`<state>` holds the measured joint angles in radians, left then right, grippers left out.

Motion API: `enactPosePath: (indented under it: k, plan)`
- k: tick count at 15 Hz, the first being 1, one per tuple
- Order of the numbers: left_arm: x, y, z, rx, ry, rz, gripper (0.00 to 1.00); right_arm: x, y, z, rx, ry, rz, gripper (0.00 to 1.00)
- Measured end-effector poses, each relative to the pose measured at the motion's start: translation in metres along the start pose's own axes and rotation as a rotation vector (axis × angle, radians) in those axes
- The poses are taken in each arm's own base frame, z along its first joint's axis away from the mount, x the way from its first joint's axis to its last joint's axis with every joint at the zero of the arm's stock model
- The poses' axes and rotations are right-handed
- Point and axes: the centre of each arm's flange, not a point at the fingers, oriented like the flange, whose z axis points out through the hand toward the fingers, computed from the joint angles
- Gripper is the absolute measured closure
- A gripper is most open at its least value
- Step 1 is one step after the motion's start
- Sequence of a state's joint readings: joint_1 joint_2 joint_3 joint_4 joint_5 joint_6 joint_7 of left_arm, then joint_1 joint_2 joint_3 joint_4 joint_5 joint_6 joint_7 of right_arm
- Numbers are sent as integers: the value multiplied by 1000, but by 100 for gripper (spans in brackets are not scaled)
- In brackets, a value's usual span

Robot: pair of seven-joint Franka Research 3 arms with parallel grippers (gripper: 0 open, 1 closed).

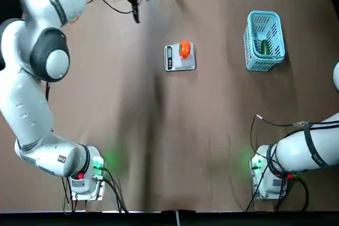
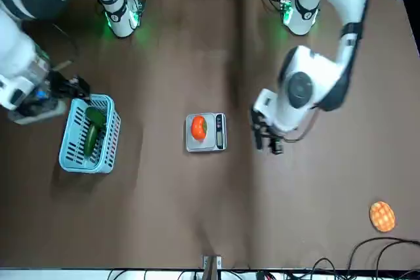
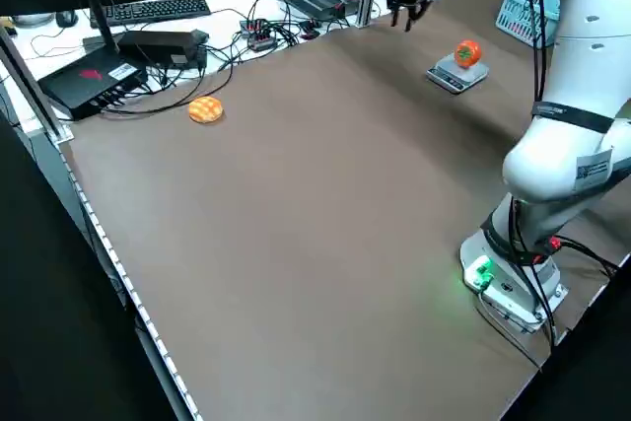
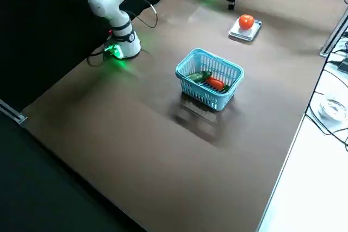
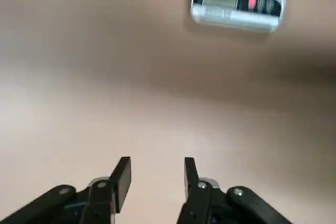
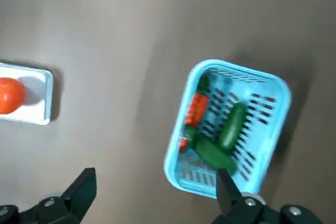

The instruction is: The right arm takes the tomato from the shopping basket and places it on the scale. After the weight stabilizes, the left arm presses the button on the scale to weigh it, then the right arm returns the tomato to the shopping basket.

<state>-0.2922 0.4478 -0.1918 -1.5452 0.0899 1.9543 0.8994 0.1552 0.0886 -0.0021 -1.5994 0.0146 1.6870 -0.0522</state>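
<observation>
Your tabletop (image 1: 222, 130) is moderately lit in the top view, with a pale sheen by the left arm and broad, soft-edged shadows. Small green lights at the arm bases tint the surface near them. In the front view, you get a soft shadow beside the basket (image 2: 105, 155). Your right side view shows white glare on the side surface at its edge and deep black around the curtain. Your left wrist view has a pale bright patch, and the scale (image 5: 241, 3) looks slightly soft.
</observation>
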Motion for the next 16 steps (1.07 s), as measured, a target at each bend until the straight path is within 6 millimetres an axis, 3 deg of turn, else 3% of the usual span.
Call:
enactPosePath:
  k: [4, 5, 8, 11, 16]
  plan:
    - [-89, -31, -48, -7, -21, -128, 46, 31, -71, 60, 9, -10, -48, 0]
    - [-111, -32, -69, -4, -27, -163, 30, 45, -111, 97, 20, -9, -86, 0]
    - [-121, -21, -85, -36, -58, -207, 3, 59, -169, 158, 94, -17, -94, 0]
    - [-143, -23, -90, -59, -74, -254, 0, 61, -210, 203, 108, -34, -39, 0]
    - [-164, -27, -90, -76, -92, -376, 0, 54, -267, 234, 145, -21, 2, 0]
